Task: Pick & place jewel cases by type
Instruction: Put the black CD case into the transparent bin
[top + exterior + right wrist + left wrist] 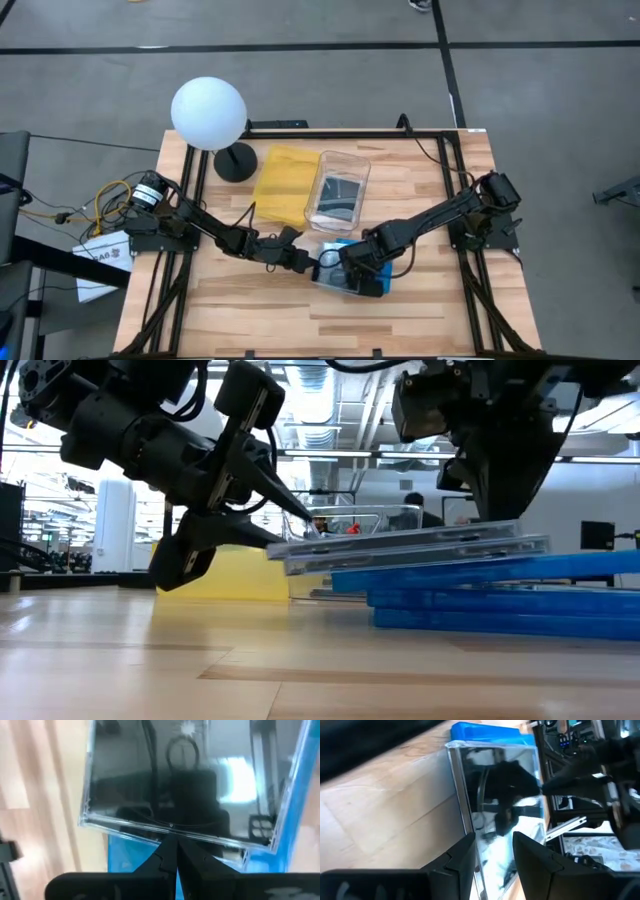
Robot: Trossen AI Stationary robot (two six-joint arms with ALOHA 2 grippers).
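Note:
A clear jewel case [495,795] lies on top of a stack of blue jewel cases [500,610] at the middle of the table. My left gripper [318,262] reaches in from the table's left and is part open around the clear case's edge. My right gripper [172,845] is shut and points steeply down at the clear case's opposite edge. Another clear case [338,192] lies inside the clear container [340,160]. My left gripper has the clear case's left edge [475,845] between its two fingers, one finger above [285,495] and one below. The fingers come nearly level from the table's left. The case stays about level, its other end on the blue stack. My right gripper's shut fingertips [171,837] stand at the clear case's right edge [170,826], coming from above. In the low view they reach down to the case's top [490,528]. Whether they press on it, I cannot tell.
A flat yellow tray [285,185] lies at the back, left of the clear container. A lamp with a white globe [208,112] and dark base [235,162] stands at the back left. Bare wood lies toward the near edge [320,325].

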